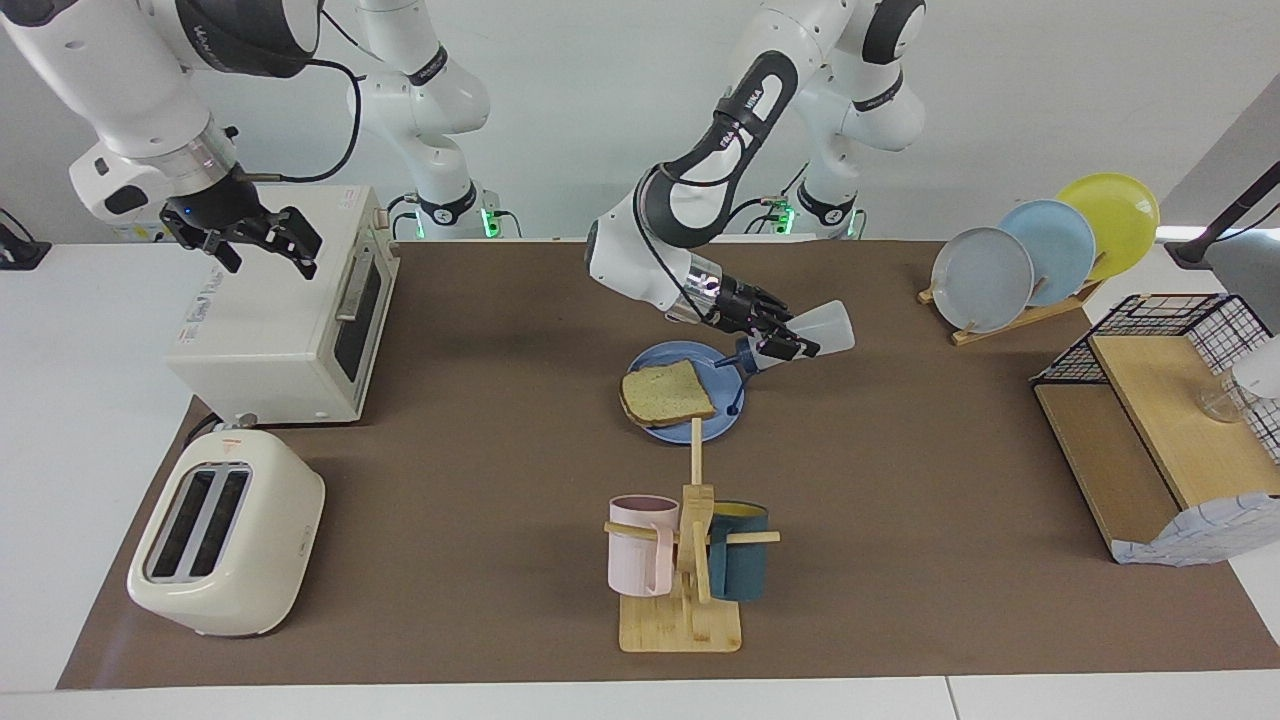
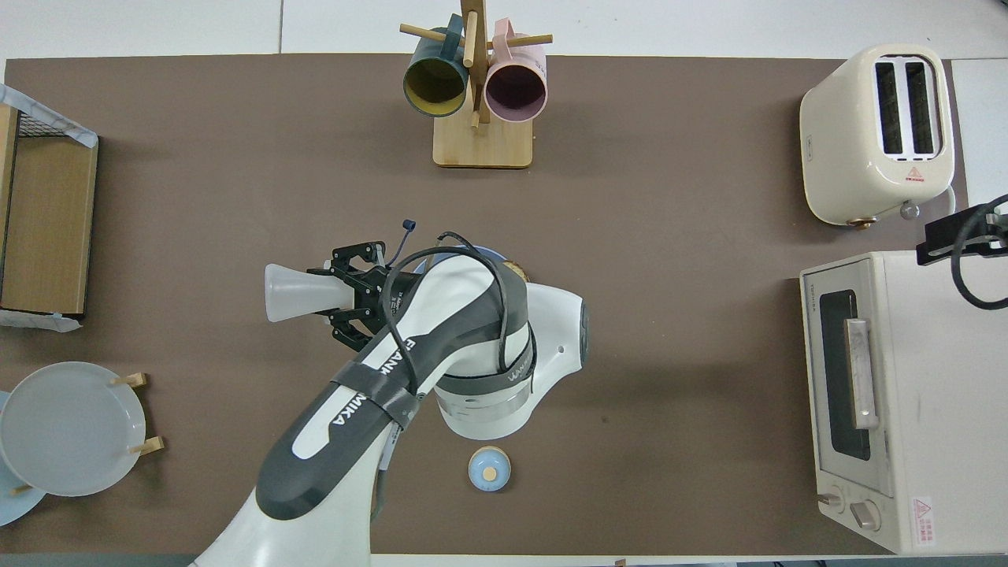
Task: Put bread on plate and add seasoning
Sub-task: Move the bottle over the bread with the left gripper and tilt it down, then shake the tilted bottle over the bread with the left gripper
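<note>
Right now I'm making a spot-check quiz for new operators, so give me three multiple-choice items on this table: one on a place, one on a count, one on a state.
1. Where is the tan bread slice?
A. in the cream toaster
B. on the round blue plate
C. on the wooden shelf

2. How many mugs hang on the wooden mug tree?
A. one
B. two
C. four

3. How is the translucent white seasoning bottle?
A. standing upright on the table
B. lying in the oven
C. held tilted, dark cap down, over the plate by the left tool

Key: 1 B, the slice lies on the plate. 2 B, one pink, one dark teal. 3 C, the cap points down over the plate's rim.
</note>
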Motion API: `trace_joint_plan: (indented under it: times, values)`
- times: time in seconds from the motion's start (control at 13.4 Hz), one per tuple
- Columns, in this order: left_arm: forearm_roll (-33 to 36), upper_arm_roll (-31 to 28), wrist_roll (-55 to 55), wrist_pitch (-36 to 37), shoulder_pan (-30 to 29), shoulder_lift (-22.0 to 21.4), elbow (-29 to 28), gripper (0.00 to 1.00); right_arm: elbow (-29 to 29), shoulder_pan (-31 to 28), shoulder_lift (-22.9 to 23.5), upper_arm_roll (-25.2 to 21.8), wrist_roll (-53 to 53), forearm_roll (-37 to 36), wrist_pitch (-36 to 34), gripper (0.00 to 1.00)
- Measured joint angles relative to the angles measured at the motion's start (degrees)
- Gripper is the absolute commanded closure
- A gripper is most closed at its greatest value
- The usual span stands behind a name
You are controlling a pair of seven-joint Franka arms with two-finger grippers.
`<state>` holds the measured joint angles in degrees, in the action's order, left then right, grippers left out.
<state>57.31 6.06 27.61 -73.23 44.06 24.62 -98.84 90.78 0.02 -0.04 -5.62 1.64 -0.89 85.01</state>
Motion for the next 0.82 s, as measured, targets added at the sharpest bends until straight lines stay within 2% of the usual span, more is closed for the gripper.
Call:
trace_joint_plan:
  times: [0.22, 0.3, 0.82]
  values:
    - [7.5, -0.1, -0.8, 5.2, 2.6, 9.3, 4.3, 1.0, 0.1, 0.6, -0.1, 0.0, 0.0, 0.0, 0.0, 0.0]
    - [9.2, -0.1, -0.8, 6.1, 3.0, 11.2, 5.6, 1.0, 0.1, 0.6, -0.1, 0.0, 0.0, 0.0, 0.1, 0.0]
    - [10.4, -0.1, -0.8, 7.8, 9.0, 12.3, 7.8, 1.0, 0.1, 0.6, -0.2, -0.2, 0.0, 0.0, 0.1, 0.0]
